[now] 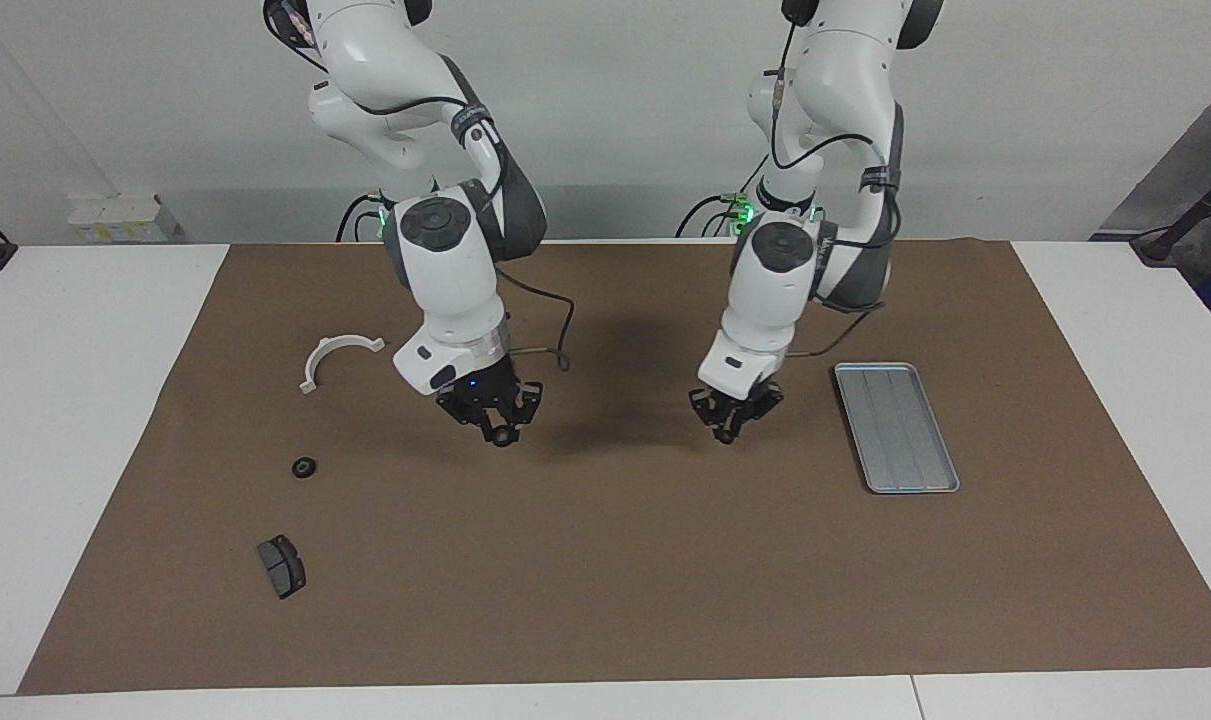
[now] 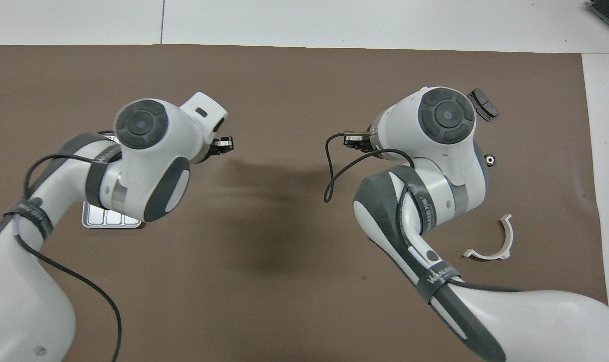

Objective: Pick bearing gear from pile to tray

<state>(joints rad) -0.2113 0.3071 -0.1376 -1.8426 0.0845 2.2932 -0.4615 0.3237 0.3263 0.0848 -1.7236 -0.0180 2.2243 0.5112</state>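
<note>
Small black gear [image 1: 304, 467] on brown mat [image 1: 605, 560]

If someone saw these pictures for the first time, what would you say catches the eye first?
The two white arms dominate: the right gripper and left gripper both hang over bare brown mat mid-table. At the left arm's end lies the silver tray, with nothing in it. Toward the right arm's end sit three scattered parts: a white half-ring, a small black gear and a dark brake pad.
</note>
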